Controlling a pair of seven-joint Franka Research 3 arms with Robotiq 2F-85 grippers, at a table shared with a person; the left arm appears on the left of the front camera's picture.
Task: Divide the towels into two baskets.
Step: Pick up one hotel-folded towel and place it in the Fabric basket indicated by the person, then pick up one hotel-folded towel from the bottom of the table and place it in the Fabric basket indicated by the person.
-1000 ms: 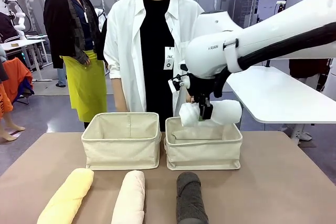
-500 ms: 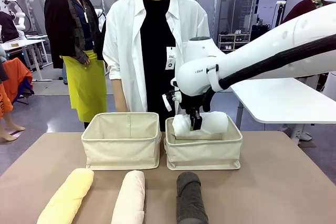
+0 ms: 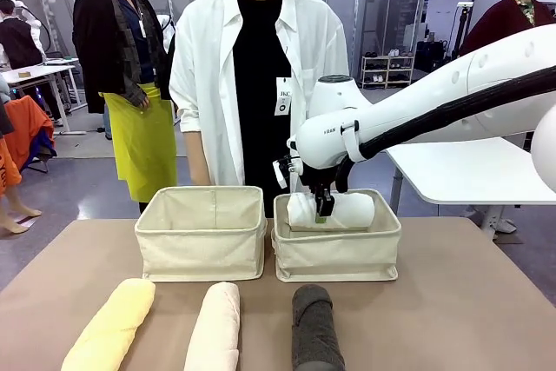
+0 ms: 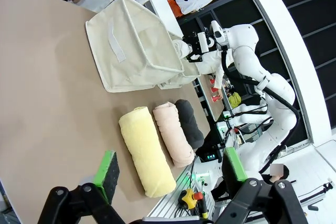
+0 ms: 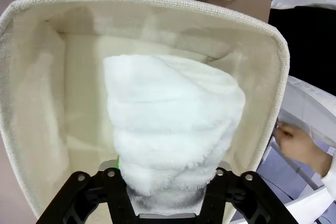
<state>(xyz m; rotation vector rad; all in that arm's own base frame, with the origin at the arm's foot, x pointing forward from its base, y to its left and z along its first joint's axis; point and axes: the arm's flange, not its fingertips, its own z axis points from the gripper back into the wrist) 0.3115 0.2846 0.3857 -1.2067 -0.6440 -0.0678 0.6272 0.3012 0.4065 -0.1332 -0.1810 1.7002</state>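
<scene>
Nearest on the worktop, the yellow towel, the pale cream towel and the dark grey towel lie side by side, untouched, and the left pincer hangs spread and empty at the worktop's left side. Just beyond stand two canvas bins: the left basket has nothing above its rim, while the right pincer pinches the white towel at its middle, low in the mouth of the right basket. The release looks best done with the roll level along the basket's length, both ends inside the walls, then spreading and lifting straight up so the terry is not dragged out.
</scene>
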